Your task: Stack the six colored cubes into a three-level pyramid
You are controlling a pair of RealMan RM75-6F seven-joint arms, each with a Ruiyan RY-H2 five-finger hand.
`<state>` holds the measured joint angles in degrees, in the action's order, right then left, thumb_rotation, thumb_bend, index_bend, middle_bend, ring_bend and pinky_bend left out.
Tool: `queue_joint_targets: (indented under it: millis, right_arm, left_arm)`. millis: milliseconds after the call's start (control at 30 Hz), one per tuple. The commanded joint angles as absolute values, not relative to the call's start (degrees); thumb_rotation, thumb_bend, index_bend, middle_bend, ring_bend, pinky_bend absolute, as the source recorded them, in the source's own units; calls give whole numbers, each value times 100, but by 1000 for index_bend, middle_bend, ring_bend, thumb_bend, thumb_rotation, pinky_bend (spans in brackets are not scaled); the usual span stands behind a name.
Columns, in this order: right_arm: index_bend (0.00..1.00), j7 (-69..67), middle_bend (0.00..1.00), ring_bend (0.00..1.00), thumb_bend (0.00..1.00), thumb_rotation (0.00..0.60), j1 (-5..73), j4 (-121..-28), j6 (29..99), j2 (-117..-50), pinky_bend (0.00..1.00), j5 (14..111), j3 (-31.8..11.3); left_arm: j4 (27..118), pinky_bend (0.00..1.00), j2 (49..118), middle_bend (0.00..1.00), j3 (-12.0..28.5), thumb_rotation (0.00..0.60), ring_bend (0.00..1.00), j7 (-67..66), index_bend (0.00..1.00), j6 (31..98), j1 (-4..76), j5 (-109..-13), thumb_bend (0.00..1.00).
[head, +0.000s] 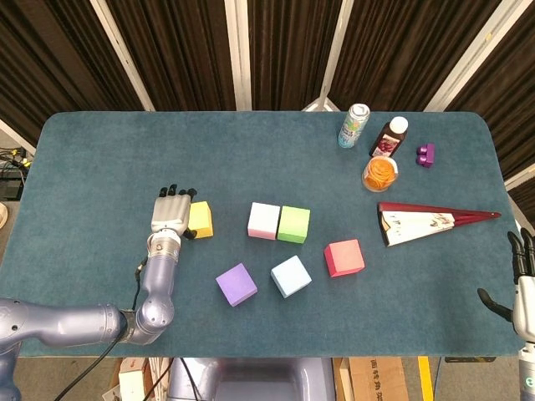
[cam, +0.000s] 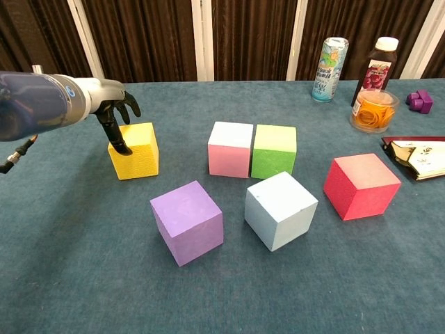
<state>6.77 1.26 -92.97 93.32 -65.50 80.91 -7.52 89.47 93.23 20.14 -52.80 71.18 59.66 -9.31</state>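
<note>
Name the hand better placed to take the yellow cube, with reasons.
Left. The left hand is already over the yellow cube, fingers at its near-left side. The right hand sits at the table's far right edge, beyond the red cube.

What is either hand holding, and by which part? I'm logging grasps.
Nothing is clearly held. The left hand is at the yellow cube, fingers over its left face; a grip cannot be told. The right hand is empty.

teal table point(head: 100, 159): six cubes point(head: 278, 222) mid; can point(head: 354, 125), bottle point(head: 389, 136), orange cup point(head: 380, 174), folding fan point(head: 422, 222) right.
</note>
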Motion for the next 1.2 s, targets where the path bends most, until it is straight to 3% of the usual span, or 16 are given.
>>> queue_joint_targets:
  millis: [33, 133, 567, 833, 1200]
  right_arm:
    - [0, 666, 35, 22, 155, 600, 121, -9323, 9317, -6557, 0, 8070, -770]
    - [0, 632, 35, 22, 156, 600, 119, -9348, 9288, -6558, 0, 8064, -776]
    - [0, 614, 35, 22, 156, 600, 112, -9363, 9230, -6562, 0, 8001, -834]
    - [0, 639, 35, 23, 155, 600, 107, -9384, 9200, -6559, 0, 7979, -846]
    - [0, 930, 35, 22, 156, 600, 145, -9372, 9081, -6631, 0, 7775, -901]
  left_arm:
    - [8833, 0, 9399, 201, 1977, 600, 0, -5264, 191, 7052, 5966, -979, 337]
    - [8780, 0, 9427, 205, 1963, 600, 0, -5270, 193, 7054, 5961, -1007, 376]
    - [8718, 0, 9471, 308, 2020, 600, 0, -5319, 274, 7110, 5955, -1036, 386]
    - [8881, 0, 9420, 311, 2065, 600, 0, -5250, 277, 7216, 5962, -1344, 428]
    - [9562, 0, 8467, 275, 1906, 600, 0, -5483, 244, 6179, 6071, -1643, 403]
